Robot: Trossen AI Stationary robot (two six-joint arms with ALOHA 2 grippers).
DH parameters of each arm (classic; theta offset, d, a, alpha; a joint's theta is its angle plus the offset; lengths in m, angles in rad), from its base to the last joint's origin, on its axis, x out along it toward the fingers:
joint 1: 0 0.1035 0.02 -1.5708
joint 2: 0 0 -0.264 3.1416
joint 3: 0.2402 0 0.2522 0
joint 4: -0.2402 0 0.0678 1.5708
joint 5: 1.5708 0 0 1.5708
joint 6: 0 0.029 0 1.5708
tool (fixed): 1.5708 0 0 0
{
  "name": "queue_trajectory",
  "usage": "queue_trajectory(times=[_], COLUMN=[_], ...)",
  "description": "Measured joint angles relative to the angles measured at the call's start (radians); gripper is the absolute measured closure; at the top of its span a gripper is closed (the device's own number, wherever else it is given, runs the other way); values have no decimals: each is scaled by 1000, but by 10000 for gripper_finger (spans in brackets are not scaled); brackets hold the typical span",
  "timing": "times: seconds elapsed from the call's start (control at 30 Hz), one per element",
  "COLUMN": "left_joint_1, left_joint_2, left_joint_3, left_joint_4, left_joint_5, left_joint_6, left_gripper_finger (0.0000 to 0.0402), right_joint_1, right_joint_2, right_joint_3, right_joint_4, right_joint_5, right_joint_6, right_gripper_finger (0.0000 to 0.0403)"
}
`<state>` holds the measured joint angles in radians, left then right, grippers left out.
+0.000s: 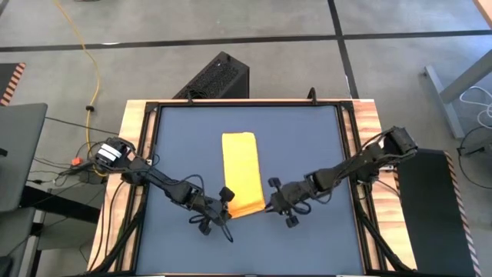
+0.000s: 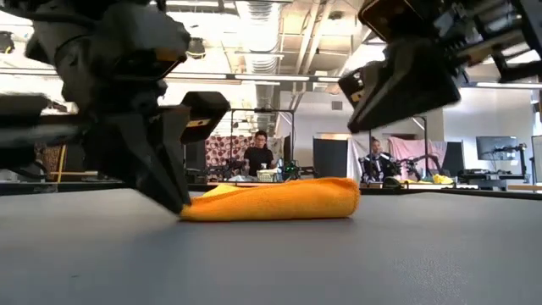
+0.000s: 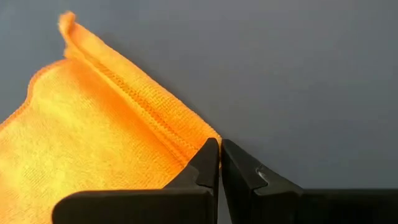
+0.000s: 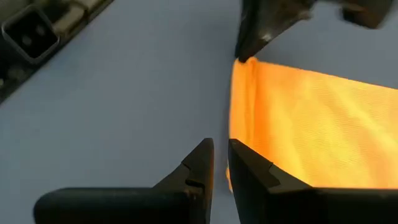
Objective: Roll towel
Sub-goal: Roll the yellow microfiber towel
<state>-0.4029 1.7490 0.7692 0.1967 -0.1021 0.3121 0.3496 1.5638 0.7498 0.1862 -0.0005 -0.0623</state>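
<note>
At the near end of the towel [image 1: 241, 175], the left claw sits low over the bench [image 1: 184, 131] and the right claw is raised. The left claw [image 1: 227, 206] is at the towel's near left corner, fingers pressed fully together; in the left wrist view the tips meet right at the stitched hem, and the corner appears pinched between them, though the cloth inside the tips is hidden. The right claw [image 1: 270, 201] is above the near right corner. Its fingers stand close together with a thin gap, tips well above the towel; no cloth lies between them.

Progress, as a judgement: the task is at its start. The towel lies flat as a long, narrow folded strip, running from the near middle of the bench toward the far side. No turn of a roll is visible. The near end has a slightly raised, rounded lip in the low view, which is a fold edge, not a roll. Remaining: secure both near corners, turn the near edge over, and roll it toward the far end.

Materials: the towel is a soft, yellow-orange cloth with a fine, nubbly pile and a raised, stitched hem along its border. It is limp and will sag if lifted unevenly. The bench surface is dark blue, smooth and matte, framed by a black rim and wooden edges.
</note>
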Motion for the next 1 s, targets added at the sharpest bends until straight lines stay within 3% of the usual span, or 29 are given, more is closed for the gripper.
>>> queue_trajectory(times=[0.37, 0.8, 1.0], left_joint_1=[61, 69, 69], left_joint_2=[-8, -8, -8], left_joint_3=[2, 2, 2], left_joint_4=[43, 47, 48], left_joint_5=[135, 169, 169], left_joint_6=[-155, -227, -247], left_gripper_finger=[401, 401, 401], right_joint_1=[10, 12, 52], right_joint_2=[82, 94, 85], right_joint_3=[0, 0, 1], right_joint_4=[37, 33, 64], right_joint_5=[-27, 29, 79], right_joint_6=[-40, -98, -116], right_gripper_finger=[320, 204, 197])
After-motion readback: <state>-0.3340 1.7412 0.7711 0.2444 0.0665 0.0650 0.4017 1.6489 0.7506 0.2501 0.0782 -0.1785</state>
